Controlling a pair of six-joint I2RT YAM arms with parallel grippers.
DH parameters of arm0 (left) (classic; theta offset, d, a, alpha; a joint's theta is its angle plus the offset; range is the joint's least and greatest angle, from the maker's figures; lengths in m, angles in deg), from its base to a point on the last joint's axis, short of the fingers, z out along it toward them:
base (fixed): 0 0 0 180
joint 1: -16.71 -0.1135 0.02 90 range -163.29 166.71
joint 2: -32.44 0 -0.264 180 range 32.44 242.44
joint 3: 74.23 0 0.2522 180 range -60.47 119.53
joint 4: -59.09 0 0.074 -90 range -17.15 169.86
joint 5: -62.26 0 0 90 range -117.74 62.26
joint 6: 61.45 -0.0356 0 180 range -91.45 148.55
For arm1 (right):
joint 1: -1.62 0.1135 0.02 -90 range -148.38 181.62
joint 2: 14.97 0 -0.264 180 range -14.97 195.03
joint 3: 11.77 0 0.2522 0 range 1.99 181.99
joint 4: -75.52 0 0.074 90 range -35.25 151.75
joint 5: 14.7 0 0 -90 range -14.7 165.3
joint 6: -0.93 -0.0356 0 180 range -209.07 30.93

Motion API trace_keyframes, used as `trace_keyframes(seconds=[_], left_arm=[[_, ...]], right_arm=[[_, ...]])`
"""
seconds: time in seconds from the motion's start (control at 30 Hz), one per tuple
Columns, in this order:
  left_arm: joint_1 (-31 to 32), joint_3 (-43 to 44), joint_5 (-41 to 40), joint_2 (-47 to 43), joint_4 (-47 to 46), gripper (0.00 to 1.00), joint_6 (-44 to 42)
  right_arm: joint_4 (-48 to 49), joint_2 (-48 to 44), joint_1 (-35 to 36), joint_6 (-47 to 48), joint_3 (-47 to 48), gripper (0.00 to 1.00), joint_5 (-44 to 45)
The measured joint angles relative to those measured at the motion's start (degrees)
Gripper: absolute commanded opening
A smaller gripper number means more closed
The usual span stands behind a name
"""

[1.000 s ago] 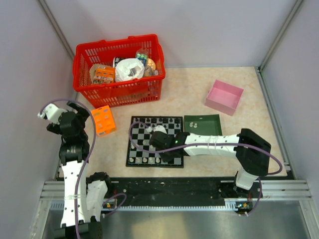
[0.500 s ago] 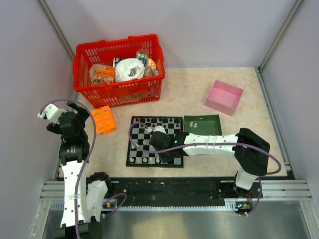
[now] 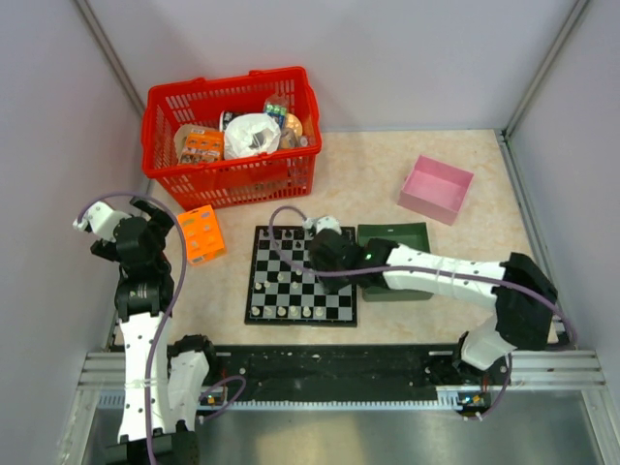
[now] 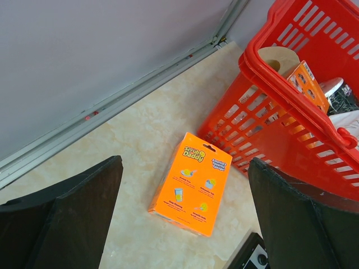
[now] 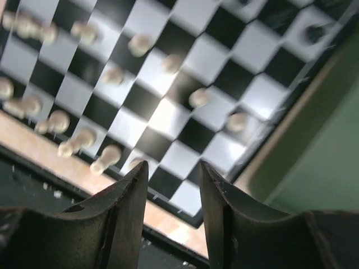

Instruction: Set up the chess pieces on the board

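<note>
Chess pieces [image 5: 197,98] blurred in rt wrist view.

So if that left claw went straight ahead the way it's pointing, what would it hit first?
Probably the grey side wall on the left, though depth is hard to judge.

Flat on the counter, square to its near edge: board [image 3: 300,321], black-and-white checks inside a black border. Spread over it, chess pieces [image 3: 281,312], tiny, each smaller than one square. Pale ones lined along the near row, a few more dotted over the rows beyond; dark ones along the far row. From the right wrist, blurred: pale chess pieces [image 5: 197,98] upright on the board [image 5: 182,158], several crowded along one edge, one dark piece near a far corner.
</note>
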Motion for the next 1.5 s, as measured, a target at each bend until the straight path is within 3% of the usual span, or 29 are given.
trace_keyframes(seconds=[0.3, 0.47, 0.9, 1.5], left_arm=[[0.0, 0.0, 0.0, 0.0, 0.0, 0.99, 0.0], [0.0, 0.0, 0.0, 0.0, 0.0, 0.99, 0.0], [0.0, 0.0, -0.02, 0.04, 0.0, 0.99, -0.04], [0.0, 0.0, 0.02, 1.29, -0.11, 0.99, -0.02]], right_arm=[[3.02, -7.41, -20.52, 2.78, -1.64, 0.42, 2.16], [3.89, -5.66, -26.58, 2.89, -2.38, 0.41, 1.97], [6.45, 4.79, -28.68, -1.64, -2.36, 0.38, 1.55], [10.73, 8.33, -31.23, -1.9, -2.32, 0.29, 1.38]])
